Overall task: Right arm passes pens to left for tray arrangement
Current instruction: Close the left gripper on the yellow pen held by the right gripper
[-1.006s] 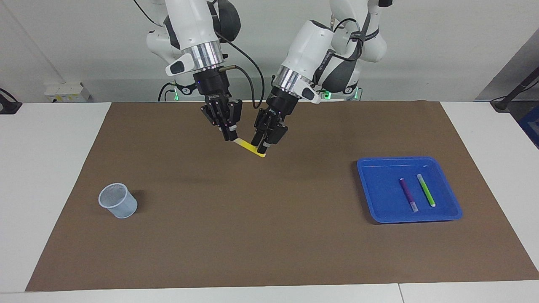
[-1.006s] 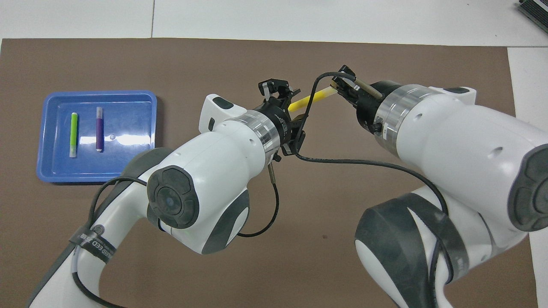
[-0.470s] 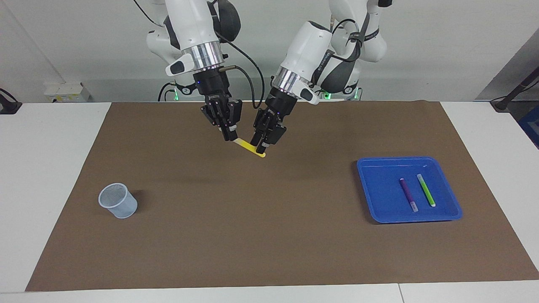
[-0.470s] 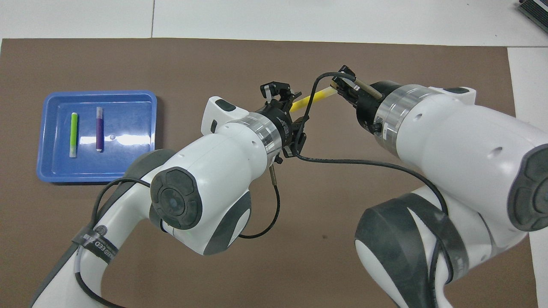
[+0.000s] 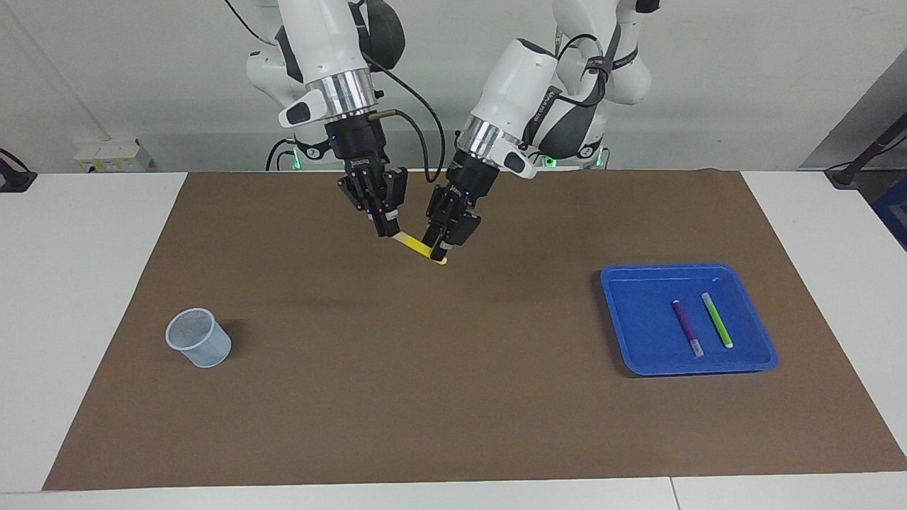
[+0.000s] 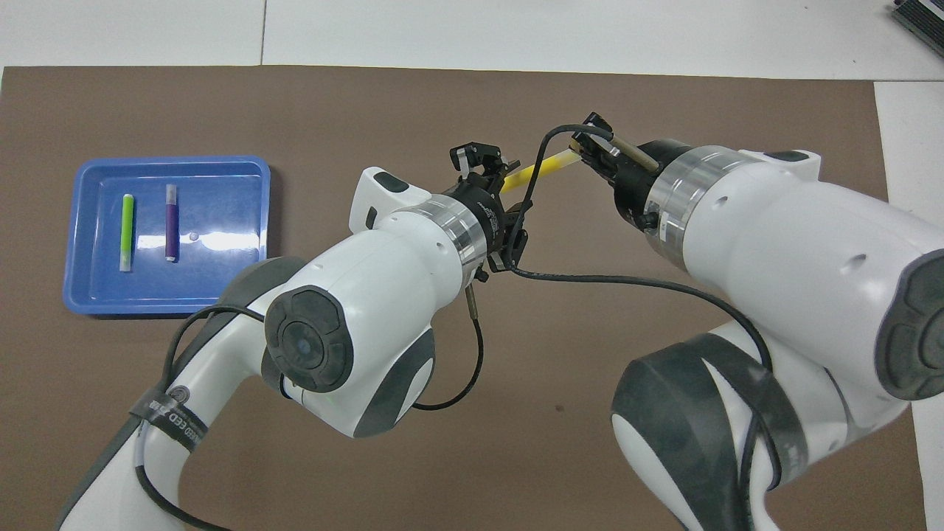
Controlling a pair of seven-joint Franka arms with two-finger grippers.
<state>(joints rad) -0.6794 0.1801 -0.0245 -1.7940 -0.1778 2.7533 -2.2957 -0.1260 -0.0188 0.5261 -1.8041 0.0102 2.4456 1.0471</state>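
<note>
Gripping the yellow pen [image 5: 423, 249] at its pale end, right gripper [image 5: 387, 231] is closed on it above the mat [image 5: 425, 397]; left gripper [image 5: 438, 249] is part open at the other end.

In the overhead view, the left arm [image 6: 354, 324] and right arm [image 6: 796, 251] run off the bottom and side edges, and their bulk hides much of the brown mat [image 6: 369, 103]. The right gripper [image 6: 586, 151] is in view, crossed by a black cable. The yellow pen [image 6: 535, 169] shows only its middle. In the facing view both arms are cut off at the top edge, and the pen's [image 5: 419, 247] ends sit inside the grippers.
</note>
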